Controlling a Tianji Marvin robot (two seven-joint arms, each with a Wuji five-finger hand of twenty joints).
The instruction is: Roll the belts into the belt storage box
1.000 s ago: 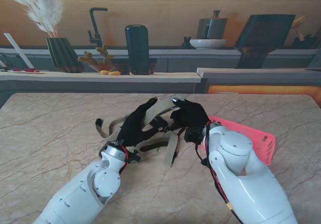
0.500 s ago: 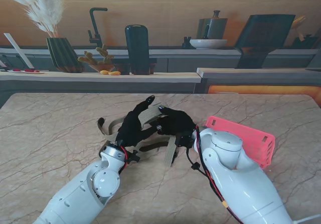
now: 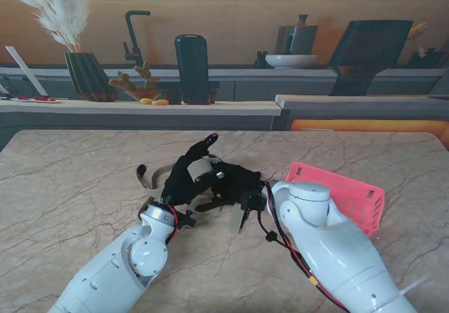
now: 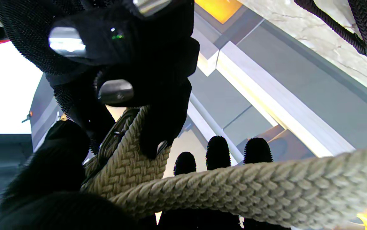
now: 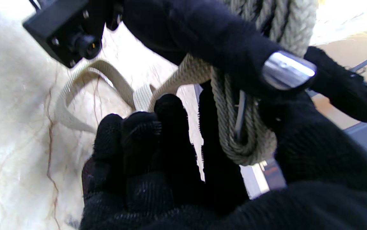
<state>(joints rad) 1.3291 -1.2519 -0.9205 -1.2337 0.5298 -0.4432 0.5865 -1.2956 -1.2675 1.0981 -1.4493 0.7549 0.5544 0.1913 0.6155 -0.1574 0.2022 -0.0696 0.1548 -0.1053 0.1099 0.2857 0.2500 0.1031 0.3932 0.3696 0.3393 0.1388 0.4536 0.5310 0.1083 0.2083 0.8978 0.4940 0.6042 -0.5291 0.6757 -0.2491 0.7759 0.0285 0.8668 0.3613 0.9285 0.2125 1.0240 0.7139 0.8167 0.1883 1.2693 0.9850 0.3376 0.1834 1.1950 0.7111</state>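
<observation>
On the veined marble table (image 3: 77,187), my right hand (image 3: 238,181) clasps the coiled, woven tan belt (image 3: 202,168) across my open left hand mid-table; the slatted pink storage box (image 3: 351,194) sits right.

Bare marble table (image 3: 84,180) leftward

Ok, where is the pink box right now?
In the stand view the pink box sits on the table's right side, just beyond the right arm, clear of both hands and the belt.

belt (image 3: 203,167): mostly hidden under both hands | storage box (image 3: 351,190): near side hidden behind right arm
</observation>
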